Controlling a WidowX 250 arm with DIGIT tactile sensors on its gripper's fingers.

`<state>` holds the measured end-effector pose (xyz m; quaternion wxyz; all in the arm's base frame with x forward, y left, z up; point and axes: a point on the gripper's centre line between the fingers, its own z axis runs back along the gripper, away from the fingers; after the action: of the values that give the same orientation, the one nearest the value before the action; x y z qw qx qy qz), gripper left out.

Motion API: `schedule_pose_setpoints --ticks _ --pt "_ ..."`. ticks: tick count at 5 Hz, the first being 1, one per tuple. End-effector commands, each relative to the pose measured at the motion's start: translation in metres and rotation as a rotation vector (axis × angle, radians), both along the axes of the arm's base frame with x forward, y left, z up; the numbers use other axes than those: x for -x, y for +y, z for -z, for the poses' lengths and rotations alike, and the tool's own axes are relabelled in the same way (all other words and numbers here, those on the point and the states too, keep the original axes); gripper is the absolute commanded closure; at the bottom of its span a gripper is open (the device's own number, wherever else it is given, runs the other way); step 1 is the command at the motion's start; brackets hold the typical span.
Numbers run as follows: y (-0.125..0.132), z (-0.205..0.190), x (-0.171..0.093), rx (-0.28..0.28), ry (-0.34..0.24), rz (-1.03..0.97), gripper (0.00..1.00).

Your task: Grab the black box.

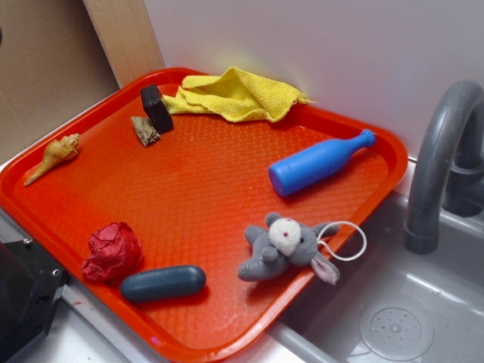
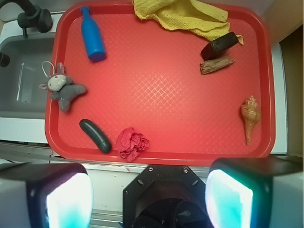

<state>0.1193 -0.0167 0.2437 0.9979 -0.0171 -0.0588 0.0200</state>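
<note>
The black box stands tilted on the far left part of the red tray, against the yellow cloth and beside a small brown piece of wood or bark. In the wrist view the black box lies at the upper right, the brown piece just below it. My gripper is open and empty, well back from the tray's near edge; both fingers frame the bottom of the wrist view. In the exterior view only a dark part of the arm shows at lower left.
On the tray: a blue bottle, a grey plush toy, a dark blue-grey capsule, a red crumpled ball and a long tan shell. A grey sink with a faucet lies to the right.
</note>
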Motion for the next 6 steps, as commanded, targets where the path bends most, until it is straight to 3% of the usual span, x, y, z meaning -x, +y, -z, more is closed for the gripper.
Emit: schedule_pose_setpoints --ticks 1,2,3,4,5,6 --pt "0.000 0.000 0.000 0.000 0.000 0.000 0.00" --pt "0.050 0.050 -0.050 -0.023 0.076 -0.164 0.00" --pt "0.093 0.079 -0.089 0.084 0.051 -0.409 0.00" --pt "0.123 0.101 -0.113 0.094 -0.030 -0.656 0.00" --pt "0.135 0.134 -0.136 0.106 -0.036 -0.817 0.00" --pt "0.139 0.149 -0.158 0.081 -0.039 -0.891 0.00"
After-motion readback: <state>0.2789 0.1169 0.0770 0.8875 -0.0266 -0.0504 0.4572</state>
